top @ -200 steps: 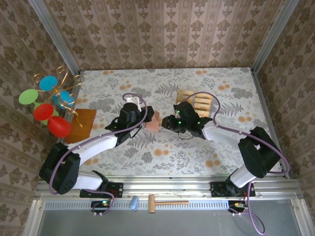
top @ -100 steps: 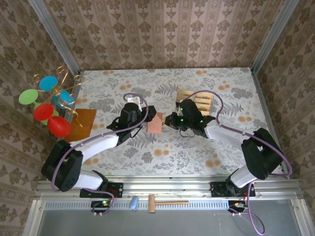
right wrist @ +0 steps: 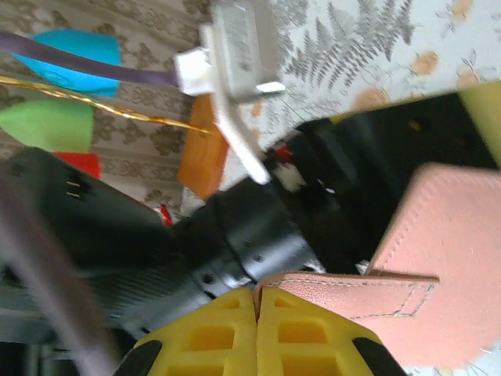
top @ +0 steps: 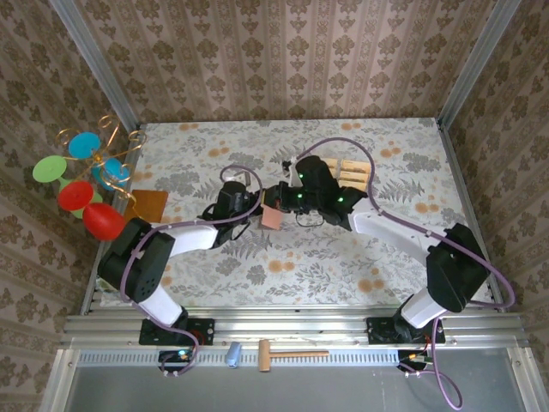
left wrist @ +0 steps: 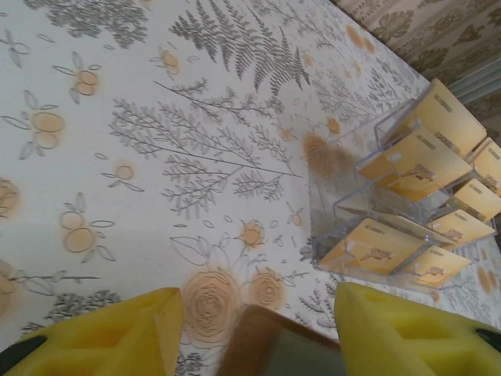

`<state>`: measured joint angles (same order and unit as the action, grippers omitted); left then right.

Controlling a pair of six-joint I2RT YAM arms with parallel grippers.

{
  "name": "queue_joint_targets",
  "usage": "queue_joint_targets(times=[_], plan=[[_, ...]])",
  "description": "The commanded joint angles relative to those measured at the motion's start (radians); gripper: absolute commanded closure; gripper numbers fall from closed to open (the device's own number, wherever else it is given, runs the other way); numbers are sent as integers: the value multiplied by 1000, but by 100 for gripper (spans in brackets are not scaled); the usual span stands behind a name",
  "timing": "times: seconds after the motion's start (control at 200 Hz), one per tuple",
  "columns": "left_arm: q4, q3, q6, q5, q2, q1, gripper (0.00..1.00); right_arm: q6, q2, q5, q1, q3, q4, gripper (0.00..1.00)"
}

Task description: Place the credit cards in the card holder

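Patterned brown wallpaper walls in a counter (top: 343, 257) covered with a floral cloth. From above, we see the left arm (top: 189, 236) and the right arm (top: 386, 227) reaching inward to meet near the middle of the counter. The card holder (top: 272, 219) sits between their tips. The credit cards (top: 347, 172) stand just behind the right arm's wrist, towards the far wall. An orange-brown board (top: 141, 206) lies at the left edge beside an ornament of coloured discs (top: 86, 180).

In the left wrist view, the left fingers (left wrist: 117, 333) are spread apart and released. The brown edge of the card holder (left wrist: 266, 345) lies between them, with a clear gap on its left side. Beyond it, the credit cards (left wrist: 407, 157) lean in tiers in a clear plastic rack (left wrist: 321, 180) on the cloth.

In the right wrist view, the right fingers (right wrist: 211, 321) are clenched together on a thin edge of the card holder (right wrist: 438, 235). Its pinkish flap spreads out to the right. The black body of the left arm (right wrist: 235, 235) is close behind it.
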<state>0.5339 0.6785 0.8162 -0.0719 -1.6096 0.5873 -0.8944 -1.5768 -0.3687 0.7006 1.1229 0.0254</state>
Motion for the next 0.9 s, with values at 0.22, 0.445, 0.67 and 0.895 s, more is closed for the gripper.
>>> queue_joint_targets(times=[0.22,0.445,0.67,0.895], plan=[[-11,-161,-10,-19,131,-65,44,46,-43,-83,-23,-106,-73,100],[-134,-203,-57,-10,253,-73,42,99,-57,-175,-80,-124,-73,100],[-245,-184,-116,2,274,-52,42,115,-66,-213,-115,-164,-91,100],[-396,-99,-198,71,201,6,42,118,-54,-211,-154,-232,-120,100]])
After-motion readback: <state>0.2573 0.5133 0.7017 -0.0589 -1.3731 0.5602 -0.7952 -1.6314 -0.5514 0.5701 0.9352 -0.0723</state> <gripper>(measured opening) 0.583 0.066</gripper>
